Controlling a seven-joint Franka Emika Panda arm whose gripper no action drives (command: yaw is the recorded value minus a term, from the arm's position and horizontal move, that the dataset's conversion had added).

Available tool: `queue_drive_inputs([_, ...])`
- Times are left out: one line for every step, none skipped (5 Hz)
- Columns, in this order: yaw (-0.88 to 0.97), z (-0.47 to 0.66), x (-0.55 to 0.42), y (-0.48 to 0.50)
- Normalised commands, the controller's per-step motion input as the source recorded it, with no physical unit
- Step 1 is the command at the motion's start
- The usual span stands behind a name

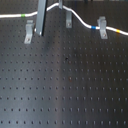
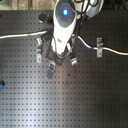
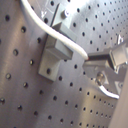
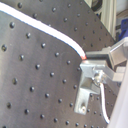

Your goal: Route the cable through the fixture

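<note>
The white cable (image 1: 15,16) runs across the far part of the black pegboard, with a green band (image 1: 23,15), a blue band (image 1: 92,27) and a yellow band (image 1: 118,31). It rises to a peak near my gripper (image 1: 54,4) between the left fixture (image 1: 29,33) and the middle fixture (image 1: 69,20), then drops and passes the right fixture (image 1: 102,28). In the first wrist view the cable (image 3: 37,22) lies across a grey fixture (image 3: 52,52) and ends at my fingertips (image 3: 89,59). The gripper (image 4: 85,59) looks shut on the cable (image 4: 45,30), just above a fixture (image 4: 90,82).
The black pegboard (image 1: 65,85) fills both exterior views. In the second exterior view the arm (image 2: 64,25) covers the middle fixture, and the other two fixtures (image 2: 39,49) (image 2: 98,47) stand on either side. A small blue object (image 2: 1,84) sits at the second exterior view's left edge.
</note>
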Motion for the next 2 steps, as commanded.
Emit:
queue_drive_inputs([0.00, 0.53, -0.059, 0.141])
queue_drive_inputs([0.00, 0.46, -0.056, 0.108])
